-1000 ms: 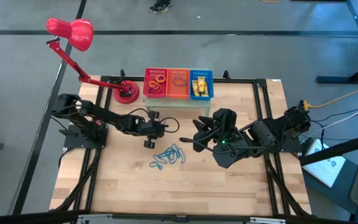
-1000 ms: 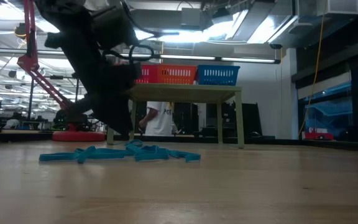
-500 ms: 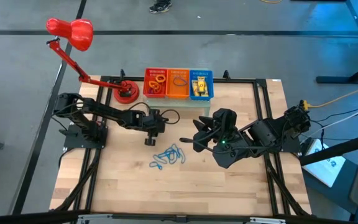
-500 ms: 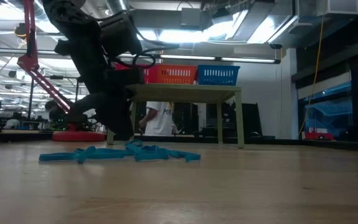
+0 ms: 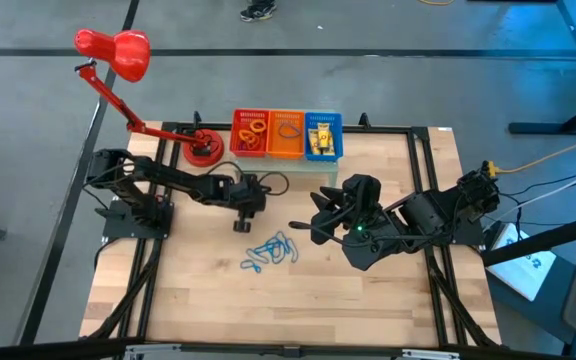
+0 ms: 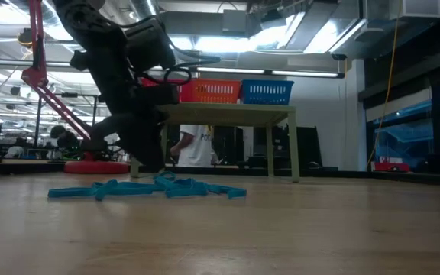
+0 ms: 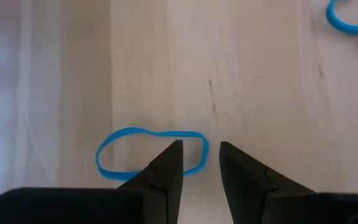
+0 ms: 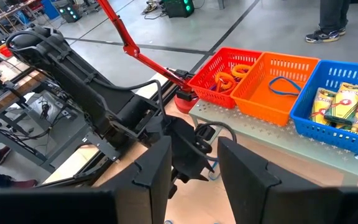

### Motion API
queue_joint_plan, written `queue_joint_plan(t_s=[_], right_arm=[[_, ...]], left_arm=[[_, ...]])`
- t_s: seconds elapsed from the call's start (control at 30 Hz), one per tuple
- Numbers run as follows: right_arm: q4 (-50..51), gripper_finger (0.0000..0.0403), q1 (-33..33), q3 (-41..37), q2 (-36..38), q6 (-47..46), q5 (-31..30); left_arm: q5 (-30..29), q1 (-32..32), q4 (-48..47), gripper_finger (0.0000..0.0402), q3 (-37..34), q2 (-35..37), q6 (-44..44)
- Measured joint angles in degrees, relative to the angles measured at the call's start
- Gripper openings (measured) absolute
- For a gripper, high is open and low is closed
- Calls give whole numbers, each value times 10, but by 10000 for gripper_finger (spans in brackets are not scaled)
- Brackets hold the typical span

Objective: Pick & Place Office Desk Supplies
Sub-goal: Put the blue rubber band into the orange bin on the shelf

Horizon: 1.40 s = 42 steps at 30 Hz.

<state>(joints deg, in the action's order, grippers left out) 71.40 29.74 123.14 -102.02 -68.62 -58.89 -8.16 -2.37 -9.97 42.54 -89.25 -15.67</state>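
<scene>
A single blue band loop [image 7: 148, 158] lies flat on the wood in the left wrist view. My left gripper [image 7: 201, 146] points down at it, open by a narrow gap, with one fingertip over the loop's end. In the high view my left gripper [image 5: 240, 226] stands just left of and beyond a pile of blue band loops [image 5: 273, 250] [image 6: 151, 188]. My right gripper [image 5: 313, 218] [image 8: 194, 140] hovers open to the right of the pile, empty. Yellow packets [image 8: 337, 102] sit in the blue basket. My left gripper comes from above, pointing down, and one fingertip [image 7: 169, 163] overlaps the end of the blue band loop [image 7: 194, 158], which lies flat on the table. Whether the finger touches the band, I cannot tell.
Red basket [image 5: 251, 135], orange basket [image 5: 287, 135] and blue basket [image 5: 323, 137] stand in a row on a small raised stand at the far edge. The red desk lamp's base [image 5: 203, 150] sits left of them. Bare wood [image 5: 368, 300] lies toward the near edge.
My left arm's wrist has shifted a little toward the far edge and the right, tipping the gripper, while its fingertips have stayed over about the same spot. The blue pile and my right arm have kept still.
</scene>
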Motion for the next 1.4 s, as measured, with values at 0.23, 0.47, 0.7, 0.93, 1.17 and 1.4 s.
queue_joint_plan(t_s=[0.23,0.47,0.7,0.93,1.17,1.4], right_arm=[[0,132,0,0,0,-2,0],[0,132,0,0,0,0,0],[0,132,0,0,0,-2,9],[0,132,0,0,0,2,11],[0,132,0,0,0,4,11],[-3,132,2,0,0,4,15]], left_arm=[[-26,14,0,101,0,-10,6],[-59,21,11,101,1,-41,21],[-43,17,27,101,3,-44,36],[-3,13,24,85,4,-46,90],[20,14,14,44,4,-47,118],[32,27,12,4,4,-47,156]])
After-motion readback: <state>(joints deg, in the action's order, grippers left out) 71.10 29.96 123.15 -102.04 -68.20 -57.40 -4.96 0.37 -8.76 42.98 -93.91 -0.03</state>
